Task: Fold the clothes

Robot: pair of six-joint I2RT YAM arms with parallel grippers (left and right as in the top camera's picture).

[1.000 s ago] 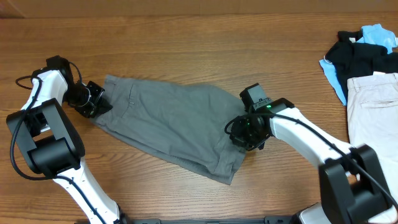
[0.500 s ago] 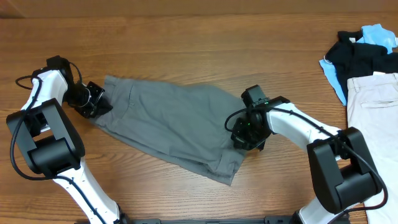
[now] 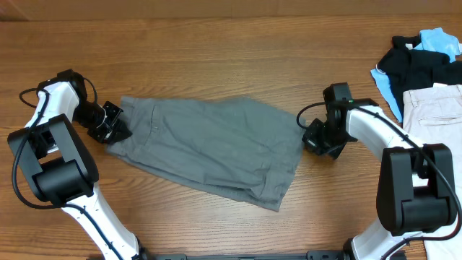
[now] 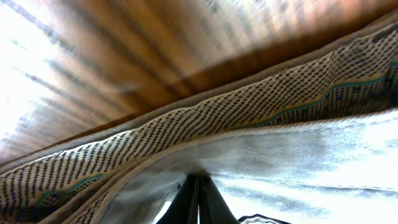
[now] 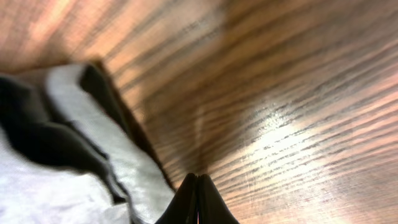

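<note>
**Overhead.** Grey trousers [image 3: 209,148] lie flat on the table [image 3: 216,43]. Long axis runs diagonally: waistband [image 3: 124,123] at the far-left end, leg hems at the near-right end. The top edge runs fairly straight between the two arms, and the cloth has a few shallow creases.
L gripper [image 3: 114,130] is at the waistband corner, touching it. R gripper [image 3: 312,141] is at the opposite upper corner of the trousers, just off the cloth edge.
Bare wood lies beyond the trousers' far edge and along their near edge.
Well to the right of the trousers, past the R arm, is a pile at the table's right edge: black garment [image 3: 411,65], light-blue garment [image 3: 437,40], beige trousers [image 3: 433,123]. None of it touches the grey pair.

**L wrist.** Fingers [image 4: 190,198] are pressed together with no gap, and grey cloth is bunched round them. They are clamped on the trousers at the waist. The patterned inner band [image 4: 205,115] runs across just above the tips, with wood beyond it.

**R wrist.** Fingers [image 5: 188,202] are likewise closed tight. A folded grey edge [image 5: 134,174] runs down to the left finger, but the tips are over bare wood just off the cloth, holding nothing. There is only wood right of the tips.
</note>
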